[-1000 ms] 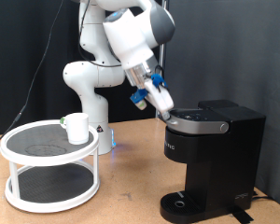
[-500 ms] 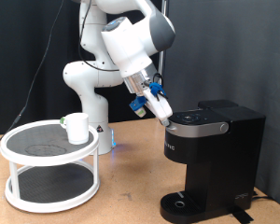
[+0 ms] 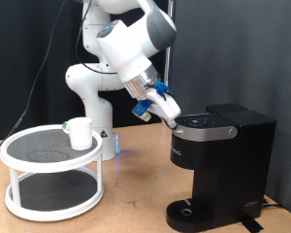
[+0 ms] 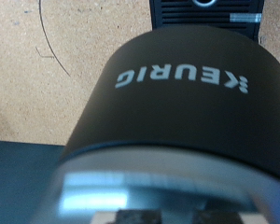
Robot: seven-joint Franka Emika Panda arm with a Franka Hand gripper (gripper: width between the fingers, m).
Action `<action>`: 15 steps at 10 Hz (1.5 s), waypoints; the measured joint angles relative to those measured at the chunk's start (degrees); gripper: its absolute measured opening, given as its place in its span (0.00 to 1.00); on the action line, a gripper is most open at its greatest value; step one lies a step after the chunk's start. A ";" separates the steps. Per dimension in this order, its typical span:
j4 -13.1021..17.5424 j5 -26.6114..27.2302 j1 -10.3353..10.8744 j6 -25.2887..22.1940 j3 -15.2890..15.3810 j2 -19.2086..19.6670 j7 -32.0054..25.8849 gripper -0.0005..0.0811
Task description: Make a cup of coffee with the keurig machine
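We see the keurig machine (image 3: 221,165) at the worktop's (image 3: 136,199) right edge, lid down. Our pincer (image 3: 171,118) has moved down a little at the lid's left end; we cannot tell its opening. The cup (image 3: 80,133) waits on the white rack (image 3: 52,175) by the left edge, so no brewing yet.

A round white stand (image 3: 50,190) with two dark shelves sits on the brown wooden table (image 3: 136,199). A black curtain (image 3: 238,53) hangs behind. A thin black cable (image 3: 50,44) hangs there.
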 joint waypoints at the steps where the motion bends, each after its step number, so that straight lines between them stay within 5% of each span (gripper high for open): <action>1: -0.32 0.30 -0.03 -1.66 -0.33 -1.05 -0.07 0.01; 5: -1.42 2.69 -0.08 -6.34 -1.33 -4.94 -0.05 0.01; 7: -2.10 4.01 -0.07 -4.48 -1.31 -5.26 -1.46 0.01; 13: -14.32 13.59 -1.82 3.73 -3.55 -16.23 -1.56 0.01; 15: -14.23 12.33 -1.83 -0.48 -4.30 -16.01 -1.54 0.01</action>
